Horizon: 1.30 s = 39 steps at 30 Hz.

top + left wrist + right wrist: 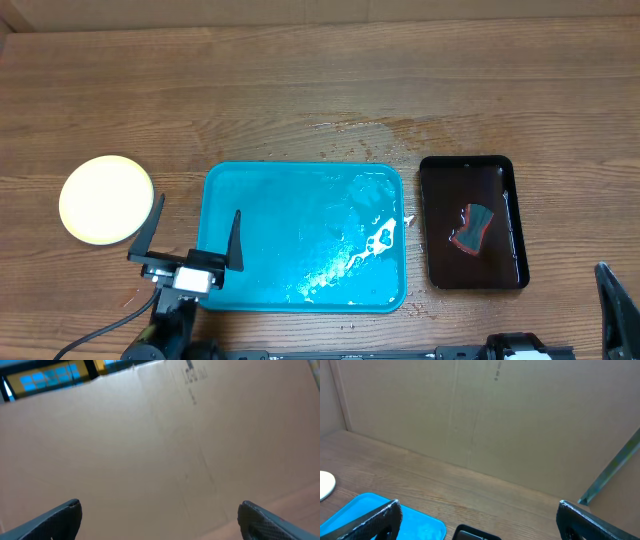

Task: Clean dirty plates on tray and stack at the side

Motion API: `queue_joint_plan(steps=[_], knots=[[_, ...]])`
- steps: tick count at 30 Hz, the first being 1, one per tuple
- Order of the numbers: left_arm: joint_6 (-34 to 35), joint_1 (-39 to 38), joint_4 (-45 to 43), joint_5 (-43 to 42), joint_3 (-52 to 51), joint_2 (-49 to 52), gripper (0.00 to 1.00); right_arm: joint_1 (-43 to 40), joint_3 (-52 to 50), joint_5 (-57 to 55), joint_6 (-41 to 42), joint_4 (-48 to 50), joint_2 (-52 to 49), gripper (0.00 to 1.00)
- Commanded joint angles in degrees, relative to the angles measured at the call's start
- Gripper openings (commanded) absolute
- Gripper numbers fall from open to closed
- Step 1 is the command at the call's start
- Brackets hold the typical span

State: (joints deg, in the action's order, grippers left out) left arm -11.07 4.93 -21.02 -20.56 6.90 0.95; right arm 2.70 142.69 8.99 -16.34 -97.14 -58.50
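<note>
The turquoise tray (260, 200) lies mid-table, wet, with white foam patches at its right side and no plate on it. A pale yellow plate (106, 199) lies on the table left of the tray; whether others lie under it I cannot tell. My left gripper (197, 228) is open and empty over the tray's front left corner, raised, its wrist view (159, 517) showing mostly a cardboard wall. My right gripper (477, 519) is open and empty at the front right; only one finger shows in the overhead view (618, 300). The tray's corner (355, 510) and the plate's edge (325, 485) show in the right wrist view.
A smaller black tray (505, 185) right of the turquoise one holds a dark sponge stained red (473, 229); its rim (475, 532) shows in the right wrist view. Water drops lie on the wood behind the trays (385, 128). A cardboard wall (480, 415) stands behind the table.
</note>
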Motion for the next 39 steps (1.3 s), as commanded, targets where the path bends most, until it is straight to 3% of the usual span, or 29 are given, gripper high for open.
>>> queue_joint_plan(steps=[1,12,27,39], knots=[[0.0,0.4,-0.3,1.5,-2.8,-0.8,1.00,-0.2,-0.2,0.1,0.0,0.1,-0.5,1.00],[1.1,0.3,-1.1,2.8,-6.6,-0.8,1.00,-0.2,-0.2,0.1,0.0,0.1,-0.5,1.00],[6.0,0.3,23.8,3.1,-6.6,-0.8,1.00,-0.2,-0.2,0.1,0.0,0.1,-0.5,1.00],[8.9,0.3,23.8,3.2,-6.6,-0.7,1.00,-0.2,-0.2,0.1,0.0,0.1,-0.5,1.00]])
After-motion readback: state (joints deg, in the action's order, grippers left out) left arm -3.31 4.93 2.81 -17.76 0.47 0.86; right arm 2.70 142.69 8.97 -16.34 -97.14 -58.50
